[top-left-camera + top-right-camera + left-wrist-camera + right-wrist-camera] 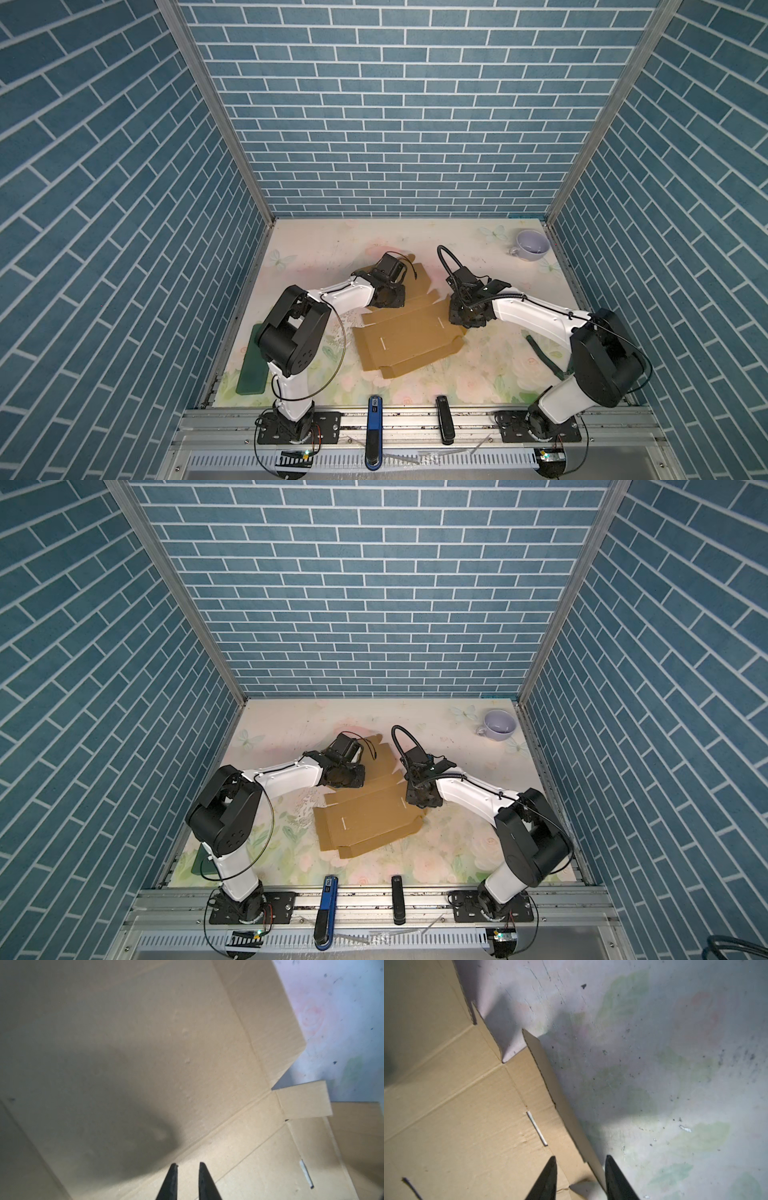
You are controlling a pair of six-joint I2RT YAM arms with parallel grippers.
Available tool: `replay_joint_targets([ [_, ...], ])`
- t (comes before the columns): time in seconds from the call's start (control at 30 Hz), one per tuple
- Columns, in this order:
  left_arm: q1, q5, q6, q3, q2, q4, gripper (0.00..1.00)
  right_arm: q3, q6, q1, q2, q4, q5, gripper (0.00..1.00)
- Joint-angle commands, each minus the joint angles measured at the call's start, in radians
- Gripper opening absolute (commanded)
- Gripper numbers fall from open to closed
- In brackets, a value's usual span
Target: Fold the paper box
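Straddling raised flap [560, 1101] of brown corrugated cardboard paper box [467, 1115] with right gripper [581, 1157], jaws apart; hovering left gripper [188, 1164], narrowly apart, over it. Likely needing square pinch before folding.

My black fingers [169, 1184] sit slightly apart over the creased brown corrugated cardboard sheet [145, 1053]. I see its small tab [303, 1101] beside the pale floral tabletop [342, 1012].

— Where do the top views sit?
— High over the arms' base side, tilted down at the table [415, 249] and the back wall [395, 124]. Both top views share almost everything.
— And the wrist cameras?
— Close behind each pair of fingers, looking past the tips. Ahead of the left fingers [171, 1184] lies the paper box [145, 1053]. The right fingers [548, 1182] straddle its edge, with table beyond. Both wrist views catch that box.
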Motion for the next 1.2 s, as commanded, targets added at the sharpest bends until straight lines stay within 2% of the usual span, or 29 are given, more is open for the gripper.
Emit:
replay_joint_targets([
  [0.0,0.026,0.014,0.042,0.066,0.009,-0.055,0.25,0.065,-0.12,-0.021,0.05,-0.044,-0.025,0.32],
  [0.2,0.099,0.063,0.164,0.26,0.072,-0.209,0.4,0.161,-0.29,-0.051,0.087,-0.092,-0.002,0.13],
  [0.37,0.144,0.058,0.279,0.449,0.147,-0.351,0.47,0.264,-0.471,-0.076,0.122,-0.145,-0.004,0.05],
  [0.53,0.171,0.037,0.325,0.573,0.207,-0.444,0.51,0.387,-0.693,-0.078,0.194,-0.205,0.021,0.03],
  [0.67,0.198,0.042,0.325,0.591,0.209,-0.454,0.53,0.478,-0.817,-0.079,0.257,-0.239,0.008,0.03],
  [0.83,0.239,0.055,0.328,0.573,0.176,-0.457,0.55,0.533,-1.018,-0.081,0.293,-0.253,-0.072,0.0],
  [0.97,0.261,0.053,0.329,0.55,0.148,-0.453,0.57,0.562,-1.169,-0.083,0.347,-0.207,-0.008,0.0],
  [1.07,0.274,0.047,0.325,0.534,0.134,-0.449,0.57,0.599,-1.221,-0.101,0.388,-0.152,0.006,0.01],
  [1.1,0.279,0.046,0.322,0.529,0.129,-0.446,0.57,0.613,-1.229,-0.11,0.399,-0.126,0.006,0.07],
  [1.17,0.286,0.048,0.311,0.52,0.122,-0.436,0.58,0.657,-1.214,-0.134,0.416,-0.108,-0.01,0.28],
])
